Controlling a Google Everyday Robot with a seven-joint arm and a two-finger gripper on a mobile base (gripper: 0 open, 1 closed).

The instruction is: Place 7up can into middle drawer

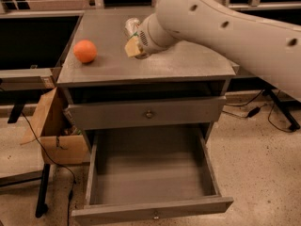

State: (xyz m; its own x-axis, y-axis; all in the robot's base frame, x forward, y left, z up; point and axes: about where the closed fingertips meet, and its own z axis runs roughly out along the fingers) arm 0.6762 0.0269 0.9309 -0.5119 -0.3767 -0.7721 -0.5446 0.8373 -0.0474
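Note:
The 7up can, silvery with a bit of green, sits tilted at the tip of my gripper over the back middle of the grey cabinet top. The gripper appears shut on the can; a yellowish finger pad shows just below it. My white arm reaches in from the upper right. The middle drawer is pulled wide open at the bottom. Its grey box interior holds nothing and its small knob faces front.
An orange lies on the left of the cabinet top. A shut drawer front with a knob is above the open drawer. A cardboard box and a cable sit on the floor at the left. A dark table stands left of the cabinet.

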